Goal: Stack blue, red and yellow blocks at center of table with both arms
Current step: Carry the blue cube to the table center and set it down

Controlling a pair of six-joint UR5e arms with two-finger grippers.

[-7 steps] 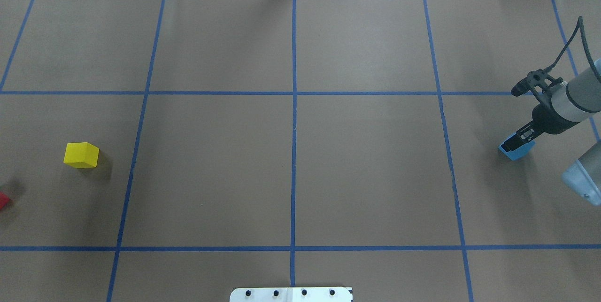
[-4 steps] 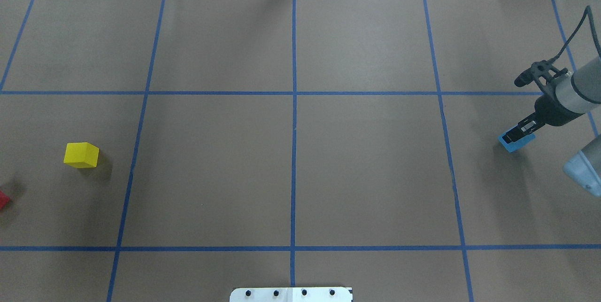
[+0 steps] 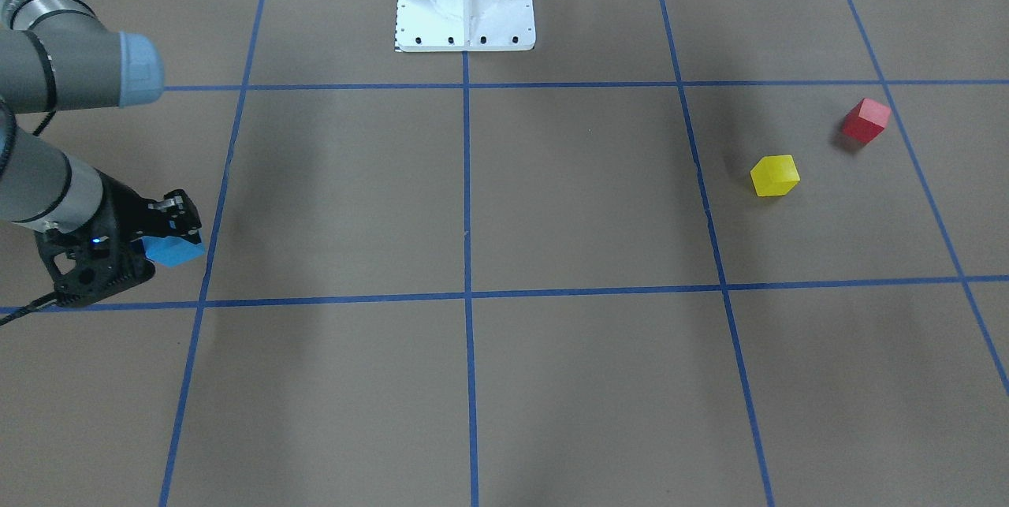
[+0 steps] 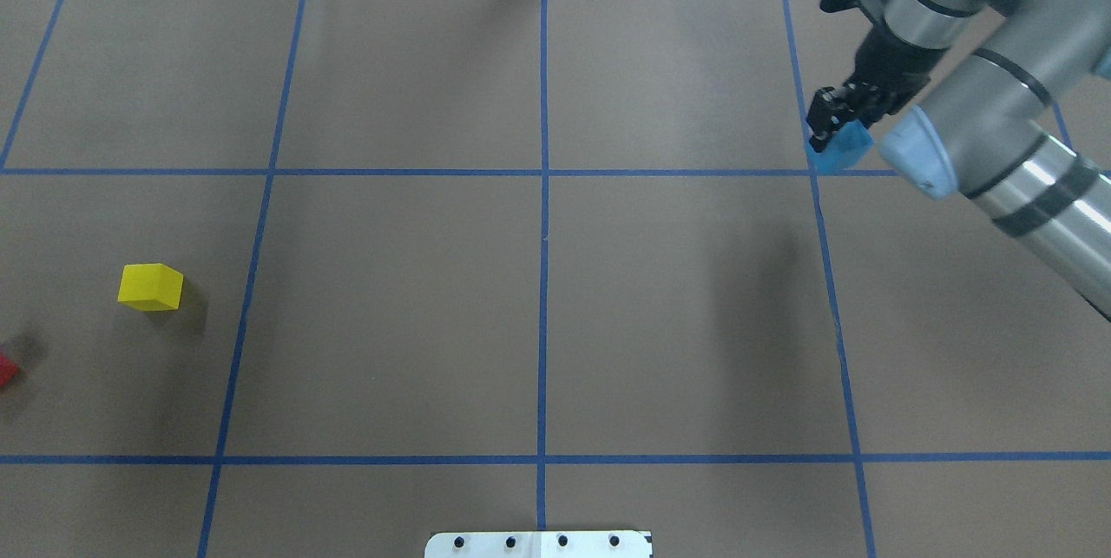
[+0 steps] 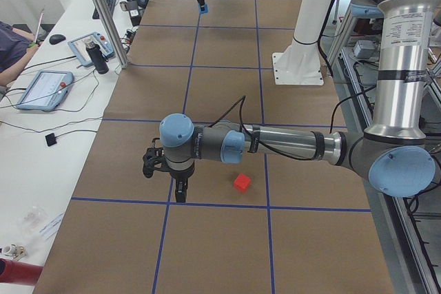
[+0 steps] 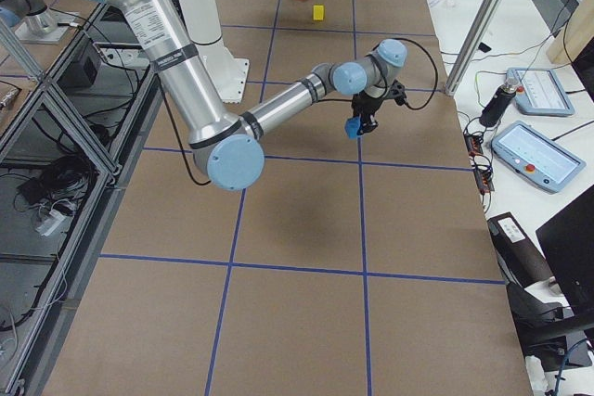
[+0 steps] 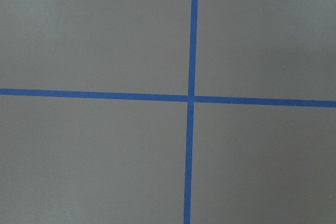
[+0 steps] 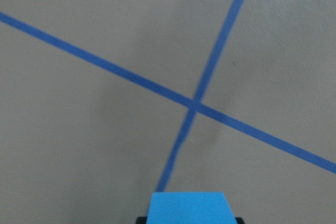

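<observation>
The blue block (image 4: 840, 150) hangs above the counter (image 4: 677, 298) on the robot's right side, pinched in the right claw (image 4: 823, 134). The yellow block (image 4: 151, 286) and red block (image 4: 5, 369) rest apart on the left side. The left claw (image 5: 180, 194) hovers beside the red block; whether it is spread or pressed together I cannot tell.

Shows only 1 sliver of red block (image 4: 4, 370) at desk's left edge overhead. Hides part of blue block (image 4: 846, 152) behind right gripper (image 4: 825, 134). Leaves left gripper (image 5: 180, 194) out of frame, jaw stance unreadable.
</observation>
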